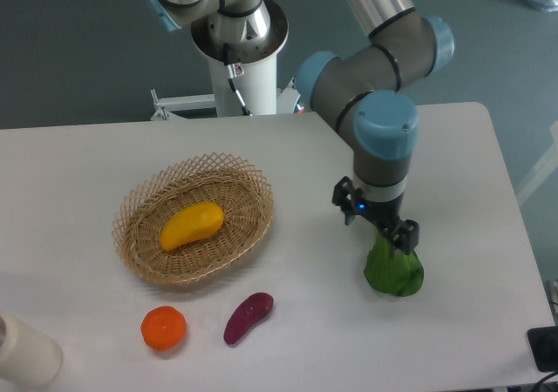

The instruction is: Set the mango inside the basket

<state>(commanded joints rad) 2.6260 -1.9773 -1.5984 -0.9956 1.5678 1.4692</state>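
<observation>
1. Nearest the camera, at the bottom left corner, stands a cream round tube [26, 350], partly cut off by the edge.
2. Just right of it sits a small round orange fruit [164, 328] on the white table [78, 174].
3. Next to the orange fruit lies a dark purple-red long vegetable [248, 317], tilted, close to the fruit but not touching it.
4. Both of these lie just in front of the oval tan straw basket with the lattice rim [144, 202].
5. The smooth yellow-orange curved mango [192, 225] lies inside that basket, on its bottom, near the middle.
6. Nothing lies on top of the mango, and I can see all of it.
7. My gripper [390, 235] is well apart from the basket, over on the right side of the table.
8. My fingers point down at a green leafy vegetable [394, 271] but do not touch it.
9. My black fingers partly hide the green leaves, but they are not pinching it or resting there.
10. My grey arm with blue caps [384, 124] bends down from the back of the table.
11. A white post [248, 78] stands at the back edge of the table.
12. A black thing [544, 348] peeks in at the bottom right corner.
</observation>
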